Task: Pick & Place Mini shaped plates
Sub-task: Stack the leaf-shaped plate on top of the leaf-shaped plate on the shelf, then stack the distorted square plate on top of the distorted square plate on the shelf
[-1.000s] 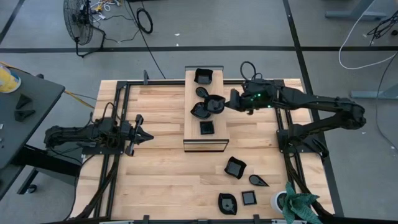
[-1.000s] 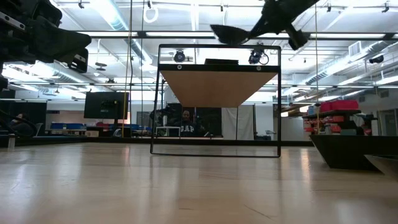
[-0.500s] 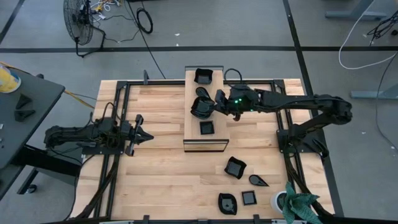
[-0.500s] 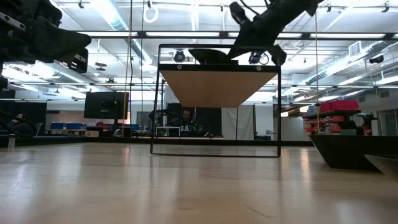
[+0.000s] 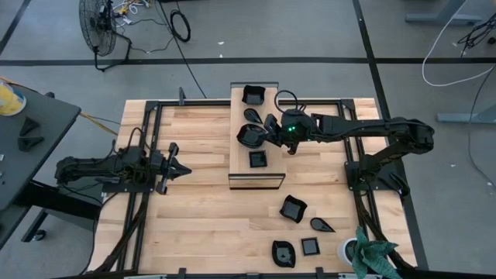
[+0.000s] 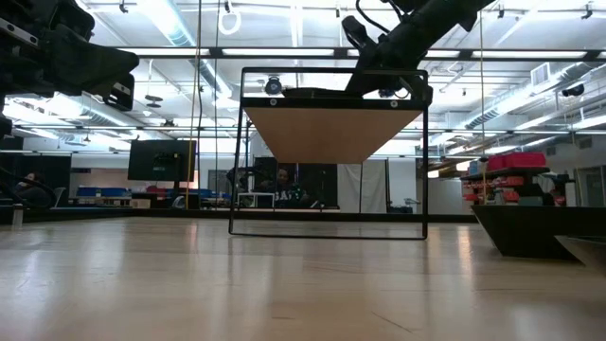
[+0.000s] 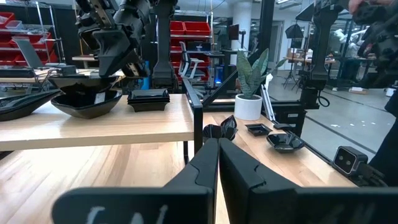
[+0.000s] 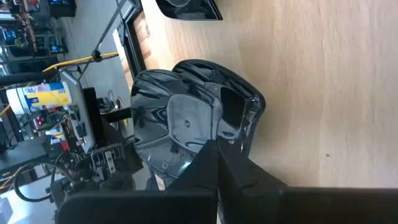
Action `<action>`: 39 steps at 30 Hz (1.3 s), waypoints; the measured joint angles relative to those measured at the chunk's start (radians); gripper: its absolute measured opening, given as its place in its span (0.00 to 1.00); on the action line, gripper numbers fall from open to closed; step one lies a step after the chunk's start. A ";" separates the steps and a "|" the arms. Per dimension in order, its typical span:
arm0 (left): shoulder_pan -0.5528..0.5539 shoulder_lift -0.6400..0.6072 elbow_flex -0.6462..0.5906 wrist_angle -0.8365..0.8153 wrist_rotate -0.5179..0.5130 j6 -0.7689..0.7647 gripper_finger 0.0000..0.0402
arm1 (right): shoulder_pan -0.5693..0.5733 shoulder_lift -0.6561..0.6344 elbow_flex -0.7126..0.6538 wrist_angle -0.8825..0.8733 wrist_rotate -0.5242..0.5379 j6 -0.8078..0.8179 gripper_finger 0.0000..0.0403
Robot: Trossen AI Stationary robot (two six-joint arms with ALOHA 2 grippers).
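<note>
Over the board (image 5: 266, 155), right hand (image 5: 269, 132) grips a plate (image 5: 249, 137).

Glossy black mini shaped plates (image 8: 193, 121) mirror the room on a pale, smooth, matt wooden board (image 8: 311, 93).

A workshop: red parts bins (image 7: 34, 46), floor fan (image 5: 98, 27).

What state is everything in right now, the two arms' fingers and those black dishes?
Right gripper: fingers shut on the wavy plate's rim.
Wavy plate: resting on another plate on the wooden board, held.
Left gripper: fingers shut, empty, waiting at the left.
Square plate: lying free on the table.
</note>
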 joint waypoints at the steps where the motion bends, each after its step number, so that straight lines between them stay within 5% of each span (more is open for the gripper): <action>1: 0.000 0.000 0.000 0.000 0.000 0.000 0.05 | 0.000 0.000 0.000 0.000 0.000 0.000 0.00; 26: 0.000 0.000 0.000 0.000 0.000 0.000 0.05 | 0.000 0.000 0.000 -0.006 0.026 -0.019 0.01; 39: 0.000 0.000 0.000 0.000 0.000 0.000 0.05 | -0.001 -0.005 0.000 -0.006 0.024 -0.063 0.26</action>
